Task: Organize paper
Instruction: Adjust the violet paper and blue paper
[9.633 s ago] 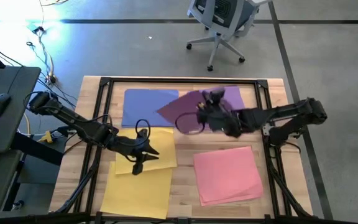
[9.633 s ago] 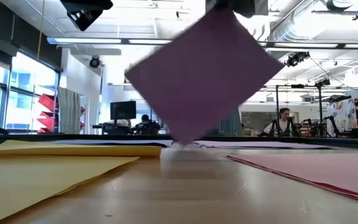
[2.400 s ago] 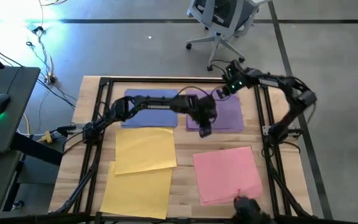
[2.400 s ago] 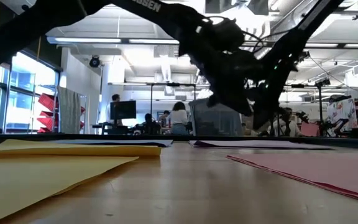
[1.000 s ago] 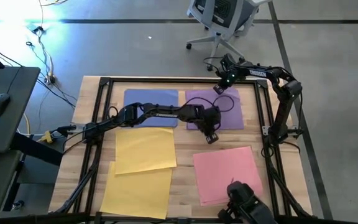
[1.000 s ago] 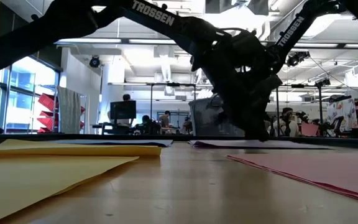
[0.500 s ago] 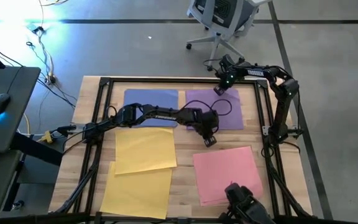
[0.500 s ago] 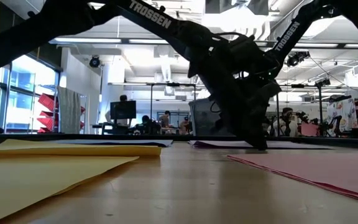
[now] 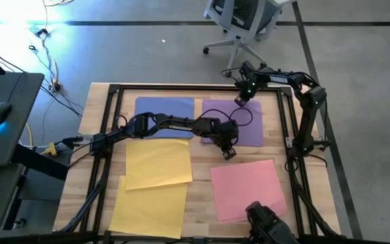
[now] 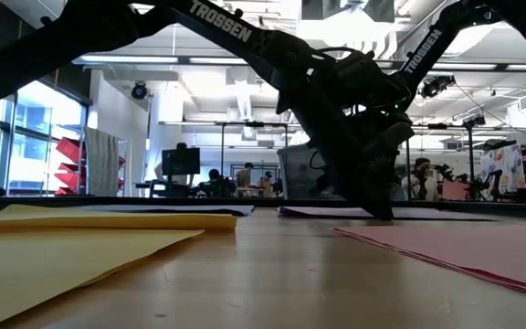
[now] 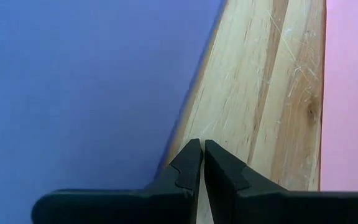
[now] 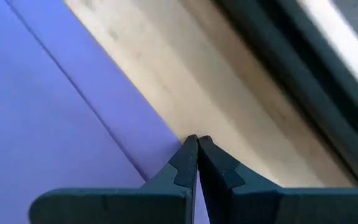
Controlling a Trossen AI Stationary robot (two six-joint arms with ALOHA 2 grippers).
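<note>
In the high view the stack of thin purple rectangular paper sheets (image 9: pixel 239 122) lies in the upper middle of the frame on the pale wooden table (image 9: pixel 202 173), its long axis running left to right, with a periwinkle blue sheet (image 9: pixel 163 110) to its left, yellow sheets (image 9: pixel 156 177) at lower left and pink sheets (image 9: pixel 249 190) at lower right. The left gripper (image 9: pixel 228 152) sits at the purple stack's lower edge, fingers pressed together and holding nothing, while the right gripper (image 9: pixel 238 99) is at the stack's upper edge, also closed and empty; the stack lies between the two, and I judge the next squaring push turns on those opposed edges. In the low view both dark arms crowd the centre of the frame above the purple sheets (image 10: pixel 336 212), seen as a thin flat line, with the pink paper (image 10: pixel 464 247) at lower right and the yellow paper (image 10: pixel 89 239) at lower left. In the left wrist view the closed left gripper (image 11: pixel 202 163) stands on bare wood just off the purple edge (image 11: pixel 92 93), pink (image 11: pixel 352 93) at far right. In the right wrist view the closed right gripper (image 12: pixel 197 158) meets the purple stack's edge (image 12: pixel 48 130), where two sheets lie slightly offset.
</note>
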